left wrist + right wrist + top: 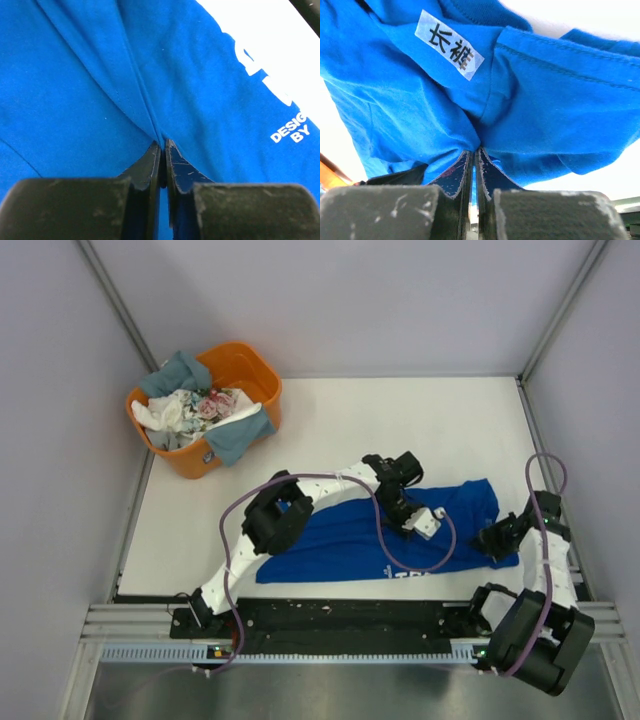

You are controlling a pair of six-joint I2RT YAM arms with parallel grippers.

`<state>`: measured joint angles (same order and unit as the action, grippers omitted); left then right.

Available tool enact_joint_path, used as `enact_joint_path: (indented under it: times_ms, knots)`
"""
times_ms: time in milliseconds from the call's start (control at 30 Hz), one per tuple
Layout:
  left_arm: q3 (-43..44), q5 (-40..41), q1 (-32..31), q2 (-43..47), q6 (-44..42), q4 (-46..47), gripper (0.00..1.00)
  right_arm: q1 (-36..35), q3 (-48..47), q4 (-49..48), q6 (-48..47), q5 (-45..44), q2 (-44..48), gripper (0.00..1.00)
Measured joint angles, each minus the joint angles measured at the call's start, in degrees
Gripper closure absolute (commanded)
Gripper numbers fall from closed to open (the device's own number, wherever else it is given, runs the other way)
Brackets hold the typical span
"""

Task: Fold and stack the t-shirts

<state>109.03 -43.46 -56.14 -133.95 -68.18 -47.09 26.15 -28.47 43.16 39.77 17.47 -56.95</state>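
The royal blue t-shirt point(330, 540) lies spread lengthwise across the near part of the white table, with white lettering at its front edge. My left gripper point(415, 522) is over the shirt's middle right, shut on a pinched fold of the blue cloth point(75, 100); its tips point(163, 145) meet at the crease, and white lettering point(290, 131) shows to the right. My right gripper point(495, 540) is at the shirt's right end, shut on bunched blue cloth point(560, 115) at its tips point(475, 150), below a white label point(449, 45) with dark characters.
An orange plastic tub point(250, 362) stands at the back left corner, holding a dusty grey-blue shirt point(180, 370), a white one point(162, 412) and a floral one point(212, 402). Grey walls enclose the table on three sides. A purple cable point(235, 515) loops over the left arm.
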Motion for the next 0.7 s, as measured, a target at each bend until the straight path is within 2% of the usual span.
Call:
enact_joint_path:
  times_ms: [67, 133, 233, 333, 533, 600, 633, 667, 700]
  knots:
    - [0.0, -0.2, -0.2, 0.1, -2.0, -1.1, 0.74, 1.4, 0.3, 0.4, 0.3, 0.0, 1.6, 0.97]
    - [0.1, -0.4, -0.5, 0.3, -3.6, -3.6, 0.6, 2.2, 0.6, 0.9, 0.3, -0.2, 3.0, 0.81]
    - [1.1, -0.4, -0.6, 0.4, -4.9, -7.4, 0.43, 2.4, 0.7, 1.1, 0.6, -0.7, 3.3, 0.64]
    - [2.5, -0.4, -0.6, 0.4, -5.3, -10.2, 0.36, 2.6, 0.5, 1.7, 0.5, -1.9, 4.0, 0.61]
    - [8.0, -0.8, -0.5, 0.5, -5.2, -15.7, 0.36, 2.6, -3.9, 2.5, 0.1, -4.3, 9.6, 0.56]
    - [9.8, -1.2, -0.5, 1.2, -4.3, -17.0, 0.41, 2.6, -6.4, 0.7, -1.0, -4.3, 10.8, 0.56]
    - [10.4, -1.3, -0.4, 1.8, -3.3, -17.3, 0.45, 2.6, -7.8, -0.8, -2.0, -4.3, 10.7, 0.56]
    - [10.8, -1.2, -0.2, 2.4, -1.7, -17.4, 0.56, 2.6, -9.1, -2.0, -3.0, -4.3, 10.1, 0.59]
    - [11.0, -0.8, -0.1, 3.2, 0.2, -17.2, 0.65, 2.6, -10.1, -2.9, -3.8, -4.2, 9.2, 0.71]
